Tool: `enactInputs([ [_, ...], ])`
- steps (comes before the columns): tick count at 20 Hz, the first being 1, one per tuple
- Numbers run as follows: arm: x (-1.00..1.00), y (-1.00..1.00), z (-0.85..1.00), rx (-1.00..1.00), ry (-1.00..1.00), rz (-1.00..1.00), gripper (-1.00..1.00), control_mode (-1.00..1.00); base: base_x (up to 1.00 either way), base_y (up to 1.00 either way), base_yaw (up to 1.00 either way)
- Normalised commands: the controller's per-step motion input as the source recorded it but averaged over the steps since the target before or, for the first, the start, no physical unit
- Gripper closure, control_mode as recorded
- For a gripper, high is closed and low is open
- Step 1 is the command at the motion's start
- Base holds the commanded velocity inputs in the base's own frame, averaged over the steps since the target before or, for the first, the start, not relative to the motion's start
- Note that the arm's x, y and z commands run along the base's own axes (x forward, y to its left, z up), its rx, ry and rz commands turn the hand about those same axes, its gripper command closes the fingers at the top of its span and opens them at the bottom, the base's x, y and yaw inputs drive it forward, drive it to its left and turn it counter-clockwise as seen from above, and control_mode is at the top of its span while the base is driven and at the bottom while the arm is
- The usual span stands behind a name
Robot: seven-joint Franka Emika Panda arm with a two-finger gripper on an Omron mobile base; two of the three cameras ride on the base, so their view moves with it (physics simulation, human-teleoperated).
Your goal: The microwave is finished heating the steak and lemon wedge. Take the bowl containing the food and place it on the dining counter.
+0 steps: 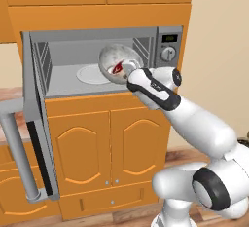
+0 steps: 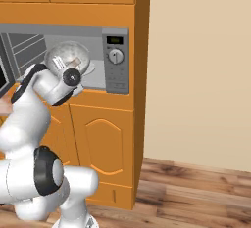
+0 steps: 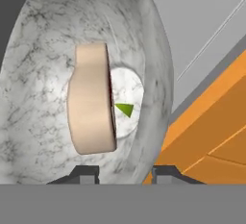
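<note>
The bowl is hanging in the front opening of the microwave, lifted off the cavity floor and tipped steeply, so that its open mouth is facing out toward the arm rather than upward. In the hand view the bowl is lying right against the gripper, whose two dark tips are sitting at the near edge of the rim; the gripper is clenching that rim on the right side, the bowl extending up and to the left of it. Inside, a tan slab, probably the steak, is standing on edge beside a small green wedge; a red-brown patch is showing in the bowl in the left base view. With the bowl tilted this far, the food is likely leaning on the wall only, so levelling the wrist while backing out looks to be what matters next. A flat white plate is lying on the cavity floor behind and left of the bowl. The door is swinging wide open to the left, leaving the way out clear toward the arm.
</note>
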Motion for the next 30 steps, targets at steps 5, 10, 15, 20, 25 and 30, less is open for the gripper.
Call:
enactInputs([
  [5, -1.0, -0.36, 0.21, -0.09, 0.2, 0.09, 1.0, -1.0, 0.0, 0.0, 0.0],
  [10, -1.0, -0.24, 0.21, -0.2, 0.29, 0.14, 1.0, -1.0, 0.0, 0.0, 0.0],
  [15, -1.0, -0.09, 0.17, -0.19, 0.2, 0.11, 1.0, -1.0, 0.0, 0.0, 0.0],
  [20, -0.1, 0.0, 0.0, 0.0, 0.0, 0.0, 1.0, -1.0, 0.0, 0.0, 0.0],
  [25, 0.0, 0.0, 0.0, 0.0, 0.0, 0.0, 1.0, -1.0, 0.0, 0.0, 0.0],
  [30, 0.0, 0.0, 0.0, 0.0, 0.0, 0.0, 1.0, -1.0, 0.0, 0.0, 0.0],
])
